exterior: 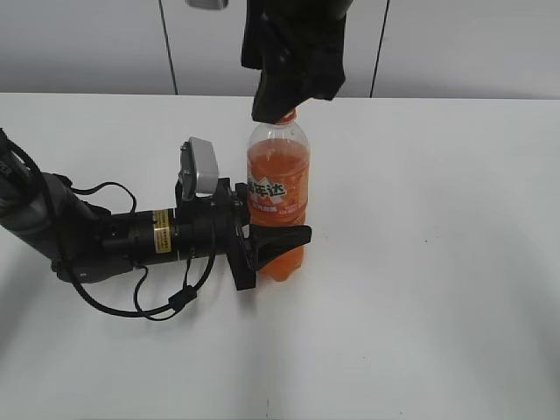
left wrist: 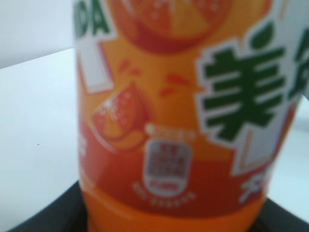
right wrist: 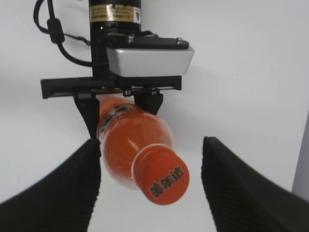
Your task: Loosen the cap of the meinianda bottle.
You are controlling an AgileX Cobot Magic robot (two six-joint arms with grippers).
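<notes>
My right gripper [right wrist: 150, 183] hangs over the cap [right wrist: 161, 176] with its two ribbed black fingers [right wrist: 58, 193] spread wide; there is clear space between each pad and the cap's rim, so I am grasping nothing there. From the exterior view this gripper [exterior: 282, 114] comes down from above and covers the top of the bottle's neck.

My left gripper [exterior: 276, 236] lies low along the table and is clamped on the bottle [exterior: 278, 188] at its lower body, one finger [exterior: 280, 238] crossing the front below the label.

The cap is orange, with dark Chinese characters printed on its top. The label [left wrist: 193, 111] is orange with an orange-slice picture, large green characters edged in white, and the green letters "DA" at the upper left in the left wrist view; the small print lower down is too blurred to read.

The bottle stands upright on the table [exterior: 437, 289], long axis vertical, cap upward, orange drink filling it nearly to the shoulder.

The table is plain white. Behind it run pale grey panels [exterior: 87, 44] with dark vertical seams.
</notes>
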